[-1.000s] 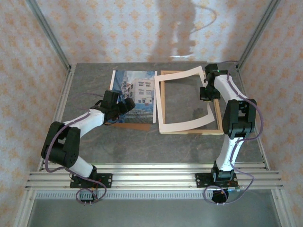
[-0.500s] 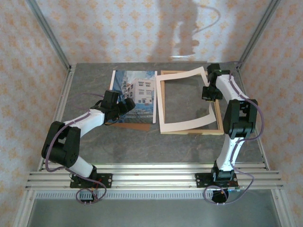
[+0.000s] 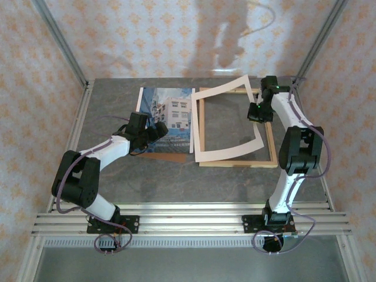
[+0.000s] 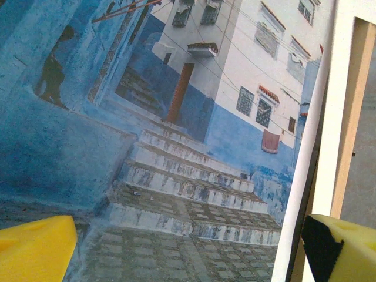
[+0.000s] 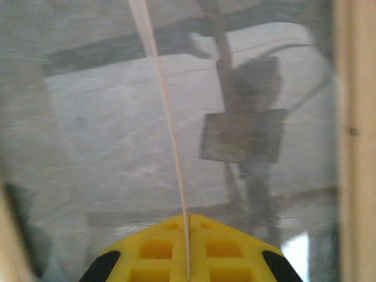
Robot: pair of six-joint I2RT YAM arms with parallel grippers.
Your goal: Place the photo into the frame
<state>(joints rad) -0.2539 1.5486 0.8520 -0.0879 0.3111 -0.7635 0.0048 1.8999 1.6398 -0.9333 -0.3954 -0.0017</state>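
The photo (image 3: 173, 114), a print of a white building in blue tones, lies flat at the back left of the table. My left gripper (image 3: 157, 130) hovers over its near part, open, yellow fingers (image 4: 35, 249) spread wide above the photo (image 4: 176, 147). The light wooden frame (image 3: 238, 163) lies to its right. My right gripper (image 3: 256, 111) is shut on the right strip of a cream mat (image 3: 226, 154) and holds that side tilted up off the frame. In the right wrist view the mat (image 5: 167, 117) is edge-on between the closed pads of my right gripper (image 5: 189, 235).
A brown backing board (image 3: 167, 155) sticks out from under the photo's near edge. Metal posts and patterned walls bound the table. The frame's wooden side (image 4: 352, 117) runs close beside the photo's right edge; its glass reflects the rig.
My right gripper has risen and shifted toward the back, lifting the mat's right side higher off the frame. The left arm has stayed still.
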